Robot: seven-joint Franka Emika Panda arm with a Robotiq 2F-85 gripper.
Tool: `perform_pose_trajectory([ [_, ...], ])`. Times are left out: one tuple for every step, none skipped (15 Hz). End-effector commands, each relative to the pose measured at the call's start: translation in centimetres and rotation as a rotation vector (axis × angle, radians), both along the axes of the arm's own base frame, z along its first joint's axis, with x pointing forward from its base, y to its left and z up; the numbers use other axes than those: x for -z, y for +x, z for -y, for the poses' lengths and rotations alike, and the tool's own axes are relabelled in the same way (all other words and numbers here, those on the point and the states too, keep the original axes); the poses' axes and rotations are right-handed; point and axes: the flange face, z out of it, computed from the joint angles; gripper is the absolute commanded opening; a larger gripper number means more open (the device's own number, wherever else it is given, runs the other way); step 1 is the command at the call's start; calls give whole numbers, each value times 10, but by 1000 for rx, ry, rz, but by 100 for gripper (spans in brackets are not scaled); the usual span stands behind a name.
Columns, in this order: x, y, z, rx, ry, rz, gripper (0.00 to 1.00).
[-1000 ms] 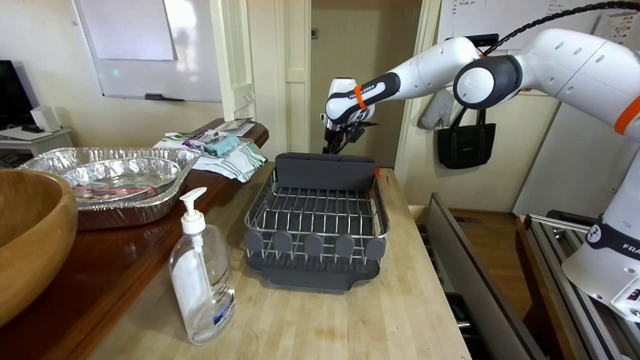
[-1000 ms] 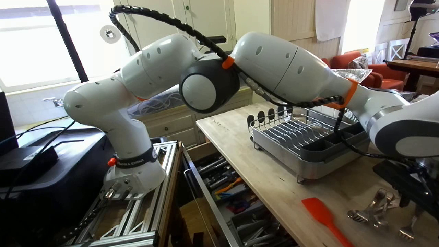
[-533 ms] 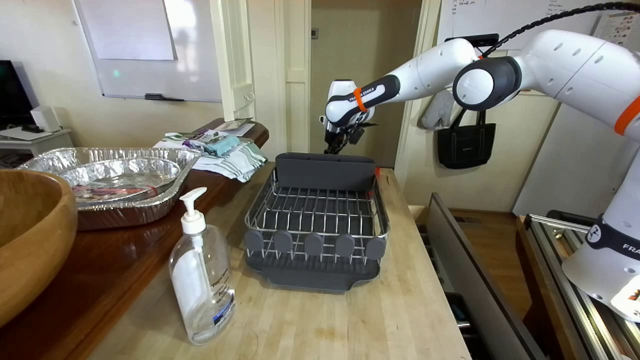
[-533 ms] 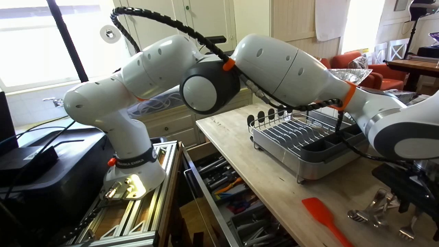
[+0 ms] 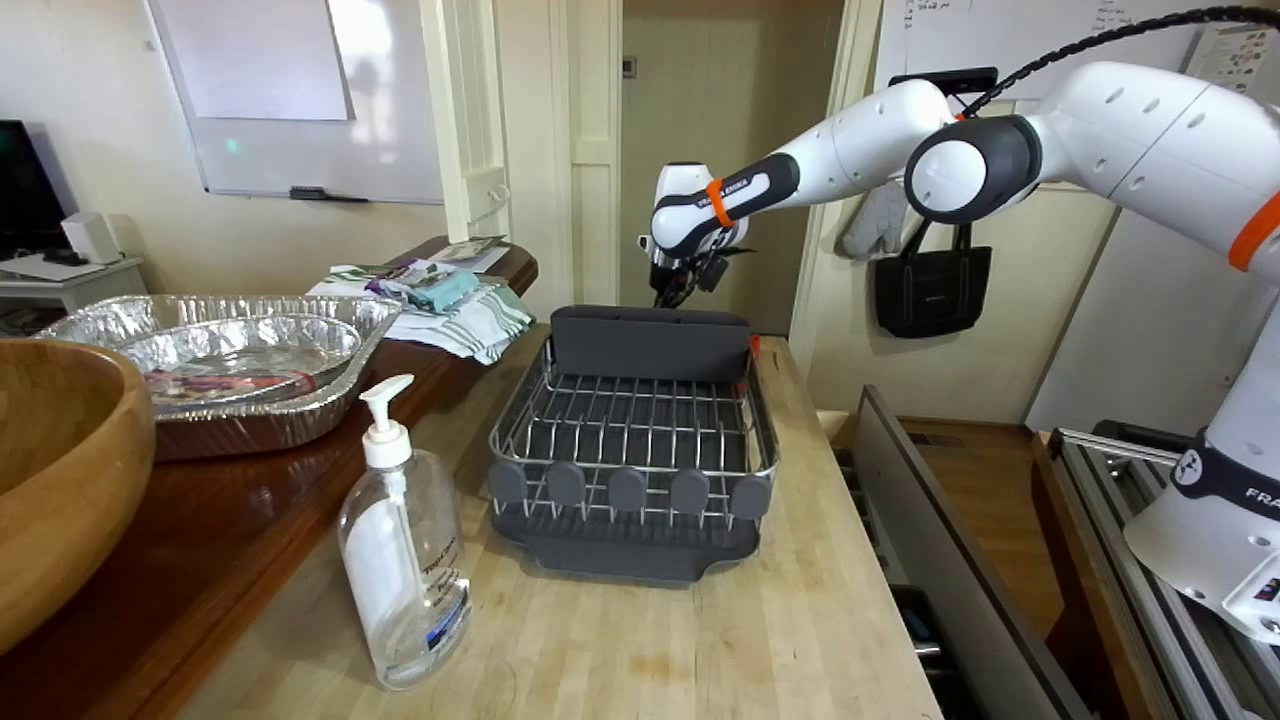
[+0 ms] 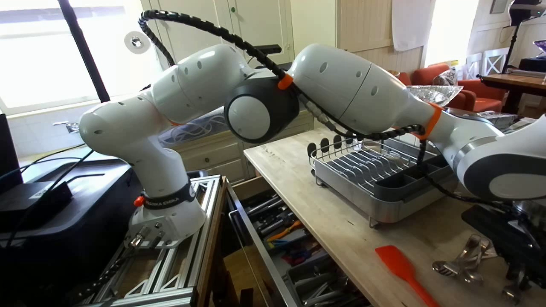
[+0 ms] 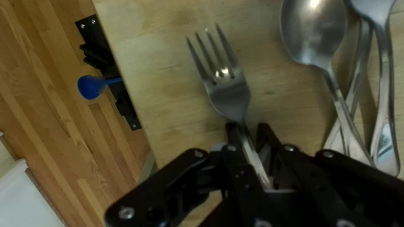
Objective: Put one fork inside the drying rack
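In the wrist view a silver fork [image 7: 232, 94] points its tines away from me. Its handle runs back between the black fingers of my gripper [image 7: 247, 126]. The jaws stand narrowly apart around the handle: it lies close to the left finger, and a gap shows towards the right one. Blur hides whether the left finger touches it. The drying rack [image 5: 650, 345], dark grey with a silver wire grid, stands on the wooden counter in both exterior views. My gripper is beyond its cutlery-holder end, partly hidden behind it in an exterior view.
A spoon [image 7: 312, 31] and crossed cutlery lie right of the fork. A red spatula [image 6: 396, 262] lies nearby. An open drawer [image 6: 277, 230] of utensils runs along the counter's edge. A soap pump bottle [image 5: 405, 570], foil tray [image 5: 290, 420] and wooden bowl [image 5: 70, 480] stand left of the rack in an exterior view.
The arm has sunk slightly. In an exterior view the fork's tines, plain before, are now hard to make out beside the dark fingers.
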Motion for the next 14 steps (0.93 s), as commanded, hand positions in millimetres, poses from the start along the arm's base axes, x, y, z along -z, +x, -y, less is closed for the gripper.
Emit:
perform_pose_trajectory([
  [5,1,0,-15,-12,-16,0],
  [3,1,0,-15,-11,-15,0],
  [1,1,1,-17,-9,-14,2],
  [0,1,1,-19,-7,-11,2],
  [-1,1,1,-19,-5,-8,2],
  [-3,1,1,-21,-1,-5,2],
  [-5,2,2,-23,-1,-1,2],
  [-10,2,2,-27,2,6,2],
  [-15,3,2,-28,4,15,2],
  [-20,3,2,-29,2,19,2],
  [-27,4,2,-25,-5,23,2],
  [-35,4,3,-24,-8,28,2],
  [-44,5,3,-23,-17,34,2],
  [-53,5,3,-26,-20,40,2],
])
